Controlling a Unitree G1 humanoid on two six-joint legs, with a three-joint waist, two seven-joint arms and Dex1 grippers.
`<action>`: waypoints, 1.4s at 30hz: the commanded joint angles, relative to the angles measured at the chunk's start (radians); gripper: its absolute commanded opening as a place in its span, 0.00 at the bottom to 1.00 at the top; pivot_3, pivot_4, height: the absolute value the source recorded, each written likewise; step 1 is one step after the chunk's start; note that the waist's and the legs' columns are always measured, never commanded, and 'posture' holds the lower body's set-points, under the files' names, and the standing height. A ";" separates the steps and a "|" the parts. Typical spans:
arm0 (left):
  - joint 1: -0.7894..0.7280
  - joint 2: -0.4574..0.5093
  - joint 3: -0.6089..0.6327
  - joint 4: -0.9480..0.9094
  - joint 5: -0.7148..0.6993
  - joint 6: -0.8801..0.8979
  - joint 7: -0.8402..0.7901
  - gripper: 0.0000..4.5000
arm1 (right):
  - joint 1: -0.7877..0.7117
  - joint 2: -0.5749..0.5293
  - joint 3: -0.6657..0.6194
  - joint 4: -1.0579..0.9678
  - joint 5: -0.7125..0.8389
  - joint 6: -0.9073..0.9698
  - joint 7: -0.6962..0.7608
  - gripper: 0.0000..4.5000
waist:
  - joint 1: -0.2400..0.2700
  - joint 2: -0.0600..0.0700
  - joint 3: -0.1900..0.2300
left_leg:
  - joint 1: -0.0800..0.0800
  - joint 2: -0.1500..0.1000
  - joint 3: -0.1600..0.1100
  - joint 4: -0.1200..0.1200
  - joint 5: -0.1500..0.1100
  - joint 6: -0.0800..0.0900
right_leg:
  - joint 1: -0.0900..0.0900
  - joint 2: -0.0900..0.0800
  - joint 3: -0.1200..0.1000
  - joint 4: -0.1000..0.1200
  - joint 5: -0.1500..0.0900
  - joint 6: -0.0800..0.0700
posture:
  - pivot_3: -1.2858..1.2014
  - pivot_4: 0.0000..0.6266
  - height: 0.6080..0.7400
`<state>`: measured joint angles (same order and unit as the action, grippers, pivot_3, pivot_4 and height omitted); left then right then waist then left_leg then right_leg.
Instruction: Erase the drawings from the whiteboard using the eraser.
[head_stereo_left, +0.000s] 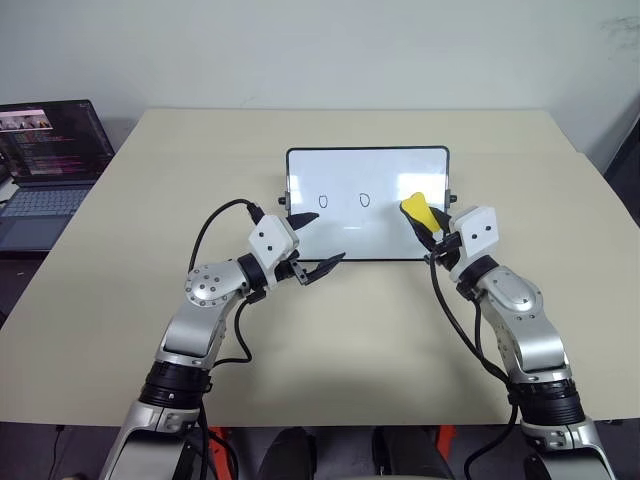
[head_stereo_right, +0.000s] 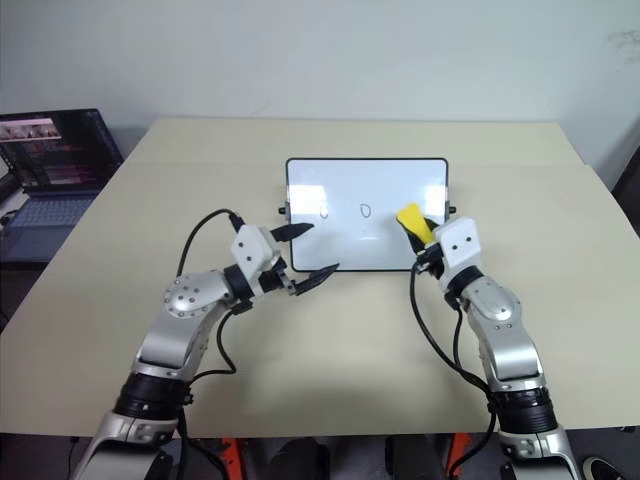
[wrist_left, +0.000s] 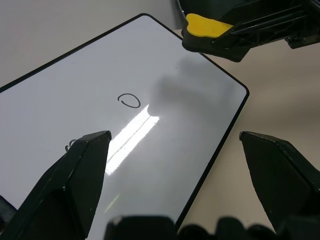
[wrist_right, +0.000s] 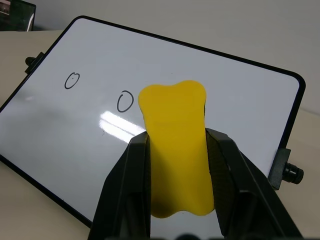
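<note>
I took the whiteboard (head_stereo_left: 367, 165) as my landmark; it stood propped up on the worktop (head_stereo_left: 150, 200), straight in front of the rig. Far to the left of the whiteboard, at the worktop's edge, a laptop (head_stereo_left: 45, 170) stood with its screen lit; it had no part in the job.

My left pincer (head_stereo_left: 318, 243) hung at the whiteboard's lower left corner, its two fingers spread wide apart and nothing between them. I judged it was only waiting there, perhaps ready to steady the frame.

On the whiteboard itself I could see two of the drawings (wrist_right: 99, 91), small ovals side by side in the left and middle part of the white surface. Both were whole, with no smear on them. To the right of them, where a third mark could be, the surface was covered by the eraser (wrist_right: 176, 145), so I could not tell if anything was left there.

My right pincer (head_stereo_left: 432, 228) was clenched on the eraser, its yellow block held over the right part of the whiteboard. From the wrist view I could not tell if it touched the surface or stood just off it.

So I judged the task was at most one third done: the eraser was in hand, and at least two marks remained to be wiped, working leftward.
</note>
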<state>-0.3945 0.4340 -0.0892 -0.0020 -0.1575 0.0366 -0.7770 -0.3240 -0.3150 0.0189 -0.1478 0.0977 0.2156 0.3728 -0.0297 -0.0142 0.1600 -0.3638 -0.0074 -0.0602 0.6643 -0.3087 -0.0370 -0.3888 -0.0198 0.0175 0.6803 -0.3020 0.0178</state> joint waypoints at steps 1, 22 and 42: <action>0.005 0.016 0.031 -0.029 -0.017 -0.015 0.001 1.00 | -0.036 -0.011 -0.023 0.003 -0.007 -0.023 -0.007 0.27 | 0.000 0.000 0.000 | 0.000 0.000 0.000 0.000 0.000 0.000 | 0.000 0.000 0.000 0.000 0.000 0.000 | 0.52 0.24 1.00; 0.122 0.077 0.088 -0.041 0.024 -0.034 0.088 1.00 | -0.336 0.060 0.014 0.345 -0.046 -0.212 -0.016 0.27 | 0.000 0.000 0.000 | 0.000 0.000 0.000 0.000 0.000 0.000 | -0.001 0.000 0.000 0.000 0.000 0.000 | 0.52 0.24 1.00; 0.061 0.055 0.052 0.023 0.032 -0.075 0.078 1.00 | -0.528 0.106 0.039 0.757 -0.103 -0.473 -0.007 0.27 | -0.002 0.000 0.000 | 0.000 0.000 0.001 -0.001 0.000 0.000 | -0.001 0.000 0.000 0.000 0.000 0.000 | 0.52 0.24 1.00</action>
<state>-0.3312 0.4858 -0.0400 0.0451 -0.1279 -0.0139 -0.6959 -0.8202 -0.2157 0.0610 0.6224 -0.0010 -0.2184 0.3660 -0.0321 -0.0140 0.1600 -0.3642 -0.0071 -0.0592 0.6635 -0.3087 -0.0371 -0.3902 -0.0202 0.0177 0.6803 -0.3019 0.0176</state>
